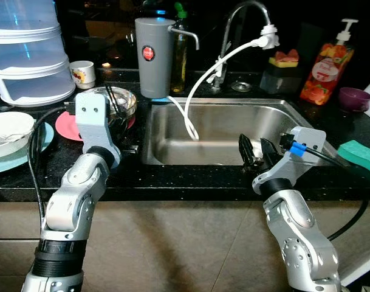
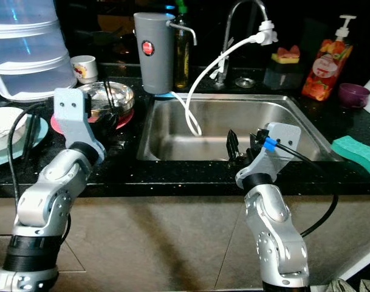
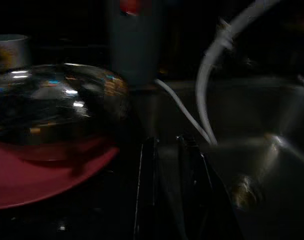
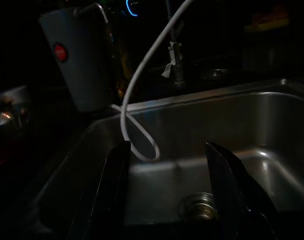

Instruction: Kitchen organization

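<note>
Nearest, the right gripper [image 1: 255, 149] hangs over the front rim of the steel sink [image 1: 172, 155], its black fingers [image 4: 108, 190] spread apart and holding nothing. The left gripper [image 3: 166, 190], fingers close together with only a narrow gap, rests on the dark tabletop [image 1: 130, 179] just beside a shiny steel bowl [image 1: 121, 100] seated on a red plate [image 1: 66, 126]. A white hose [image 1: 200, 85] loops from the faucet [image 1: 239, 15] into the basin. Behind stand a grey canister [image 1: 153, 55] and a soap bottle [image 1: 324, 70]; a green sponge lies to the right of the sink.
</note>
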`<state>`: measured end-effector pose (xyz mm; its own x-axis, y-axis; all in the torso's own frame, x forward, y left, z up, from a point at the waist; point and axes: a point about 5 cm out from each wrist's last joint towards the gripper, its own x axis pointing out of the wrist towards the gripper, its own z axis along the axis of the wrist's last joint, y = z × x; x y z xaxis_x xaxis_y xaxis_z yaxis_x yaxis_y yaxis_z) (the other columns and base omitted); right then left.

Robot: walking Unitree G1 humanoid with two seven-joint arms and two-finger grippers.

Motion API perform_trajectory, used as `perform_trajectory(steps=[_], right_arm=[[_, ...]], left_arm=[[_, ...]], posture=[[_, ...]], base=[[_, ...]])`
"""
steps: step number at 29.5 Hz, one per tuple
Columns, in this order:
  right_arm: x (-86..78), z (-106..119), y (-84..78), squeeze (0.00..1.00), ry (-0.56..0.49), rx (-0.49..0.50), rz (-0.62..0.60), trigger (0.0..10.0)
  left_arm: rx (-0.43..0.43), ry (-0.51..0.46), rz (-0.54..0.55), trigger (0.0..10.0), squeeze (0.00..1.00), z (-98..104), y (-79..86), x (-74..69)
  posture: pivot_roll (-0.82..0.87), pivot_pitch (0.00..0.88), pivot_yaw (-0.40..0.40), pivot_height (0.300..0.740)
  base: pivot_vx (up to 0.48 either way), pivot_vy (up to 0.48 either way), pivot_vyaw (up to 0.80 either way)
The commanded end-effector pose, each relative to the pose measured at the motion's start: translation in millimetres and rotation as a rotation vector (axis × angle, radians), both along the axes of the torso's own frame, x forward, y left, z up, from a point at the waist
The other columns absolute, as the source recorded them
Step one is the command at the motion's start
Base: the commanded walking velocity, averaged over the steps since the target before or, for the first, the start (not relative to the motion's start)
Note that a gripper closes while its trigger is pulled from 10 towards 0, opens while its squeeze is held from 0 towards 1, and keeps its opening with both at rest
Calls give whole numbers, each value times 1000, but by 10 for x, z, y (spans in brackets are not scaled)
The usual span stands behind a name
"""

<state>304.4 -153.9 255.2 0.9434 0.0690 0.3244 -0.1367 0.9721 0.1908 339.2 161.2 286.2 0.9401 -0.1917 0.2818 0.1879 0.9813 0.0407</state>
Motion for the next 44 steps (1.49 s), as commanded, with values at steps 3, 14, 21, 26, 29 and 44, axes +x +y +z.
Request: perform_trajectory(steps=[3,14,21,26,29,44], right_arm=[[-53,-195,77,0,84,-99,65,10000],[-100,-71,310,0,-17,-242,192,10000],[-27,117,223,0,-72,-182,141,10000],[-41,97,222,0,-68,-180,136,10000],[-57,82,226,0,-66,-181,136,10000],[-21,49,148,0,-53,-143,92,10000]], left_arm=[[224,104,-62,10000,0,-290,-55,-147],[303,92,68,10000,0,-253,44,-169],[287,55,203,10000,0,-147,173,-46],[97,74,161,10000,0,-162,93,-30],[-99,47,110,10000,0,-81,54,-39],[-563,93,66,10000,1000,-42,231,81]], posture=[[15,151,-35,740],[28,189,-37,740],[21,179,-42,740],[9,177,-44,740],[0,174,-42,740],[-3,158,-51,740]], base=[[0,0,0],[0,0,0],[0,0,0],[0,0,0],[0,0,0],[0,0,0]])
